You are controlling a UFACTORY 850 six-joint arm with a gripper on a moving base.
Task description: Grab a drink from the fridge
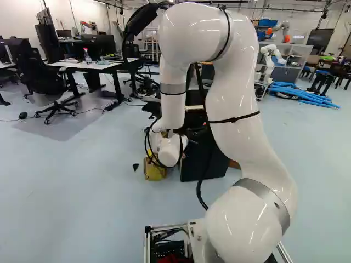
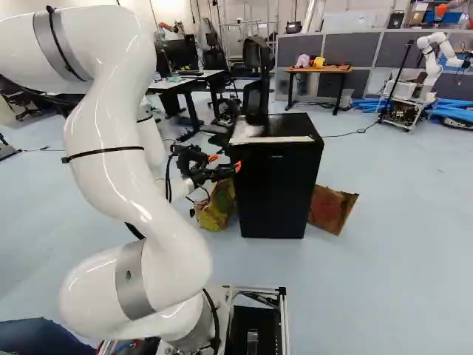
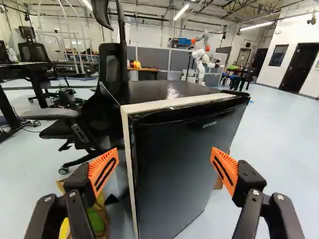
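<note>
Right up close in the wrist view, the jaws stand wide apart with nothing gripped, one orange pad [image 3: 103, 172] on each side, and straight ahead of them sits the black fridge [image 3: 174, 169]! Its door [image 3: 184, 149] faces the gripper [image 2: 225, 162], and a pale strip [image 3: 126, 164] runs along the top edge and down one side of it.

Over to the right base view: the fridge stands on the floor [image 2: 399, 281] a little right of the middle, upright, and the gripper reaches in beside its left edge. Whether they touch, I cannot tell from here. The white arm [image 2: 111, 185] fills the left of that frame, curving up and over. Switch to the left base view and it takes the middle and right, hiding part of the fridge.

Down at the fridge's foot, a crumpled yellow bag [image 2: 216, 207] lies on its left in the right base view, a piece of brown cardboard [image 2: 330, 211] leans on its right, and a black office chair [image 2: 256, 92] rises behind.

Upper left of the left base view, a bottle [image 1: 87, 56] stands on a bench [image 1: 90, 66], with another office chair [image 1: 41, 76] in front. Upper right there, another robot [image 1: 269, 63] stands near a pile of blue tubes [image 1: 304, 94] on the floor.
</note>
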